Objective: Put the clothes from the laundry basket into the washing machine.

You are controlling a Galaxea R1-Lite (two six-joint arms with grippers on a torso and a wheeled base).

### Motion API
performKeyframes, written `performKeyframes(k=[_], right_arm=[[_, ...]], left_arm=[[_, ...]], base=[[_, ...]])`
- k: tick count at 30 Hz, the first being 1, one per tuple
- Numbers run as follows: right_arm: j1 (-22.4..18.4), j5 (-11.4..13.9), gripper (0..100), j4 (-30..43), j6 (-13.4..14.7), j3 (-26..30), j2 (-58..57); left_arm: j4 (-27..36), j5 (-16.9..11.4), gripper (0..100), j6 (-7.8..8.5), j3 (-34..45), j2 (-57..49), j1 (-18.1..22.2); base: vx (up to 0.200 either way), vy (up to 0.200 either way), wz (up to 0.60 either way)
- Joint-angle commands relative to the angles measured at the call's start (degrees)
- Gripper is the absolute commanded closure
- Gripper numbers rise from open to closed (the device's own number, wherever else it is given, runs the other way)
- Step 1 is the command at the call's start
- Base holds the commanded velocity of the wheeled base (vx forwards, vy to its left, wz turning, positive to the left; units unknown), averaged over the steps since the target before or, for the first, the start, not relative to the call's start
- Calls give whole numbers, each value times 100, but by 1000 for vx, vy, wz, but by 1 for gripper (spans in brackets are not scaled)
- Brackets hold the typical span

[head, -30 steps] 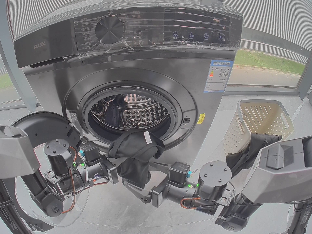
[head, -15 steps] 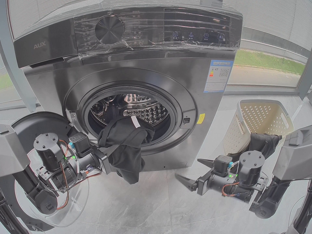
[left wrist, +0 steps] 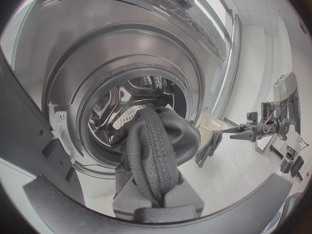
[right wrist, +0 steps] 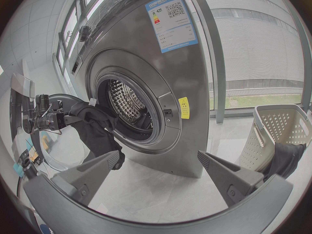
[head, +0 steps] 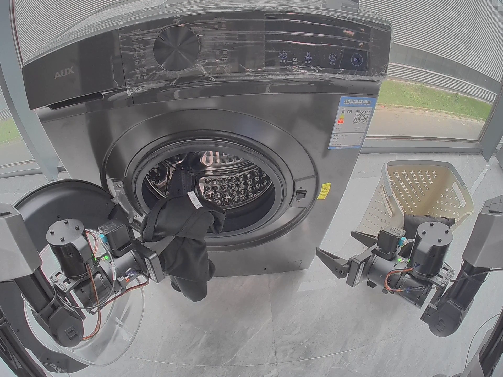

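1. Left hand (head: 166, 247) clamped on a black garment (head: 183, 226), which hangs at the lower-left rim of the washing machine (head: 293, 121) opening; the drum (head: 230, 184) lies just beyond, probably slightly above the hand.
2. Right hand (head: 339, 247), fingers apart, empty, beside the laundry basket (head: 419, 184) holding more dark cloth (right wrist: 286, 161).

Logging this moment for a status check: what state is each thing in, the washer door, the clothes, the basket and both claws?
washing machine door: open, swung to the left.
left claw: shut on the black garment.
black garment: hanging outside the drum opening, not yet in.
right claw: open, empty.
laundry basket: upright, dark garment draped over its rim.
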Motion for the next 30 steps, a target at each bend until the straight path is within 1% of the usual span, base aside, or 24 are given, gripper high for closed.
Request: performKeyframes(k=[1,4,8,13,17,20,26,28,30], right_arm=[[15,-7,0,-1,13,9,-56],[50,-15,0,-10,31,35,-12],[68,-15,0,-10,39,62,-21],[103,-15,0,-10,39,70,-21],[120,-15,0,-10,39,97,-56],[129,-15,0,-10,39,185,-65],[147,-15,0,-10,39,185,-56],[208,-15,0,-19,39,185,-56],[261,-15,0,-10,39,193,-65]], left_arm=[[-14,3,100,-10,69,30,8],[-14,3,100,-19,-2,48,8],[-14,3,100,-10,7,48,-9],[-14,3,100,-10,25,48,-36],[-23,12,100,34,60,56,-132],[-14,12,100,34,69,56,-141],[-14,20,100,43,86,74,-203],[-14,29,100,104,69,118,-238],[-14,38,100,104,60,127,-352]], base=[[0,0,0],[0,0,0],[200,0,0],[0,0,0],[0,0,0],[0,0,0],[0,0,0],[0,0,0],[0,0,0]])
